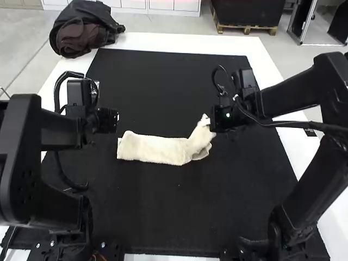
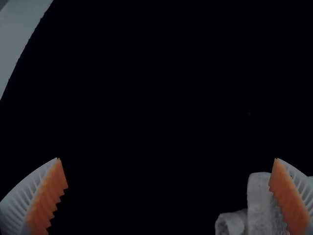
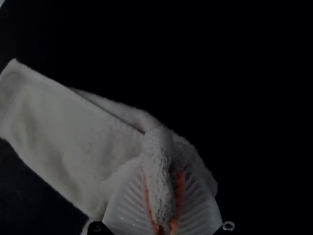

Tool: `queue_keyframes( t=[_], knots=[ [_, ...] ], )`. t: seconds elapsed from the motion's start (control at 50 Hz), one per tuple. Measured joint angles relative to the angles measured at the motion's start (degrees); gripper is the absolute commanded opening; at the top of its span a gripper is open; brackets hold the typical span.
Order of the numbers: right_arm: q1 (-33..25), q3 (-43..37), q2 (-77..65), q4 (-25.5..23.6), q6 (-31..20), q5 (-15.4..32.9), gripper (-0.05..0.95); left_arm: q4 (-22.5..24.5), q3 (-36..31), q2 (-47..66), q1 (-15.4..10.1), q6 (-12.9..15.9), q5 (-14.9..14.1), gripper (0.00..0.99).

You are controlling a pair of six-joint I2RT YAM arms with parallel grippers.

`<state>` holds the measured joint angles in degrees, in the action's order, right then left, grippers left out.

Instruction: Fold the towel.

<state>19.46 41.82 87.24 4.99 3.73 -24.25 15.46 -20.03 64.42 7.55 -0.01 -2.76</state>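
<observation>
The towel (image 1: 157,149), cream-coloured and thick, lies across the middle of the black mat (image 1: 163,87) in a long, narrow strip. Its end nearer the left arm rests low on the mat; toward the other end the strip bends away from the robot and rises into a bunched, crumpled part. The right wrist view shows the strip with more cloth along one long edge, separated from the upper face by a dark line, so it lies in more than one layer there. How many layers there are cannot be told.

The right gripper (image 1: 215,123) stands at the towel's raised end. Its white, ribbed fingers are closed on the cloth, with a thick, rounded roll of it pinched between the orange pads (image 3: 180,193). More of the towel spreads around and beneath the fingers.

The left gripper (image 1: 109,120) is above the mat, near the towel's flatter end and a little farther from the robot than the strip. Its fingers are wide apart, with dark mat between them in the left wrist view. One finger overlaps part of the towel in that view, but the cloth is not gripped; whether the finger touches it cannot be told.

The mat lies on a white surface (image 1: 147,41), whose border shows around it. At the far left corner is a slumped black bag (image 1: 62,24) with dark brown cloth (image 1: 79,39) at its front.
</observation>
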Motion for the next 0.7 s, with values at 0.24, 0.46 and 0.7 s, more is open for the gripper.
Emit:
queue_keyframes(
  t=[0.24,0.46,0.7],
  knots=[
    [5.9,1.7,0.0,0.7,2.1,0.2,-0.02,-0.2,0.0,0.0,0.0,0.0,0.6,0.97],
    [9.8,5.7,2.1,1.6,3.1,0.3,-0.02,-0.2,0.0,0.0,0.0,0.0,1.4,0.97],
    [13.5,8.8,5.4,1.6,4.3,0.9,-0.02,-0.2,0.0,0.0,0.0,0.0,2.0,0.97]
  ],
)
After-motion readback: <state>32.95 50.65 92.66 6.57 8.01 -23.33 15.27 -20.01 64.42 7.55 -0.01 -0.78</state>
